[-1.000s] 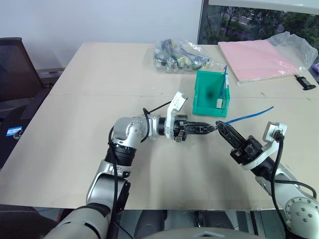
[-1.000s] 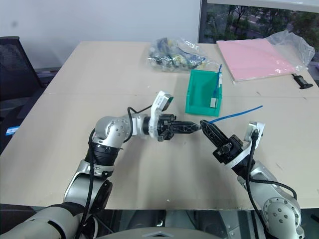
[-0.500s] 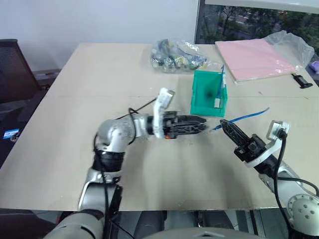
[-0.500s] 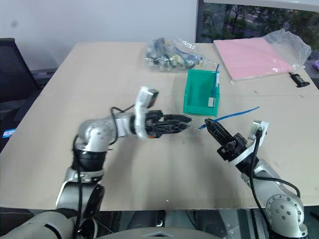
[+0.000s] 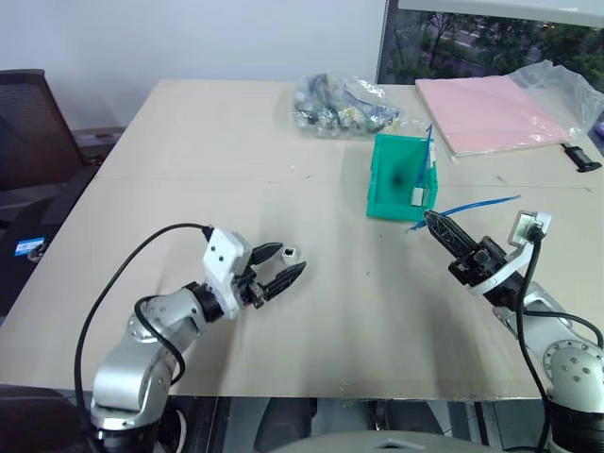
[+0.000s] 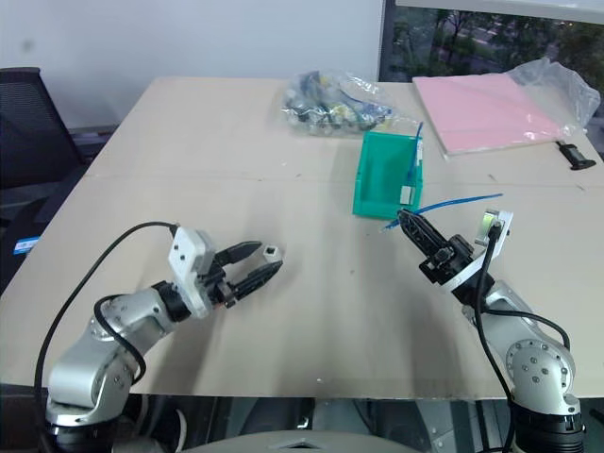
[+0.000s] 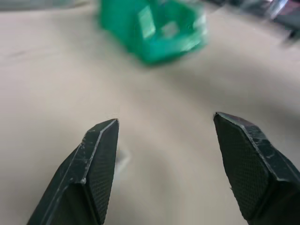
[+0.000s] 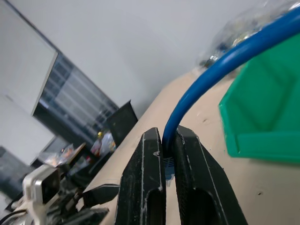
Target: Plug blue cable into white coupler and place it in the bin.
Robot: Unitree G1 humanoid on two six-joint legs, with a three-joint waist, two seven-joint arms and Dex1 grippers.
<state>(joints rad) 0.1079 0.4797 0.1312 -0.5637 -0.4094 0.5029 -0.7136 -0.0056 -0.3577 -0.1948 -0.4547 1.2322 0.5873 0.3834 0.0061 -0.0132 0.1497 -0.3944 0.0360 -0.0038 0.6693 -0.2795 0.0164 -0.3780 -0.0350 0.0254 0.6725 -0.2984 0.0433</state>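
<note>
From the head cameras I see my left gripper (image 5: 283, 266) standing wide apart over the table (image 5: 189, 170), holding nothing; the white coupler (image 5: 293, 252), a tiny block with a dark socket, lies just beside its far finger. My right gripper (image 5: 429, 219) is clamped on the blue cable (image 5: 472, 204), which runs away toward the right, beside the green bin (image 5: 401, 176).

In the left wrist view, the fingers (image 7: 96, 159) are spread, the bin (image 7: 154, 28) ahead.

In the right wrist view, the cable (image 8: 220, 70) rises from the pinched fingers (image 8: 145, 187).
</note>
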